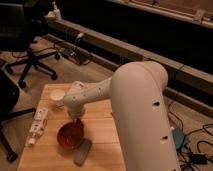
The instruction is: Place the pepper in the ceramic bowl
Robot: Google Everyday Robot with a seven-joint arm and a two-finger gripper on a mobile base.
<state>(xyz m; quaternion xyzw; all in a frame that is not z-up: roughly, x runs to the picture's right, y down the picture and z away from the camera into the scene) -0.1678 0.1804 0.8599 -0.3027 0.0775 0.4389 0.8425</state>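
Note:
The ceramic bowl (69, 137) is orange-brown with a glossy reddish inside and sits on the wooden table (107, 130), front left of middle. My gripper (76, 122) hangs down from the white arm, right at the bowl's far rim and just above it. I cannot make out the pepper as a separate thing; it is hidden at or under the gripper.
A small white cup (57, 97) stands at the table's back left. A white power strip lies along the left edge. A flat grey block (82, 151) lies just right of the bowl. An office chair (27, 55) stands beyond the table. My bulky white arm (142, 115) covers the table's right side.

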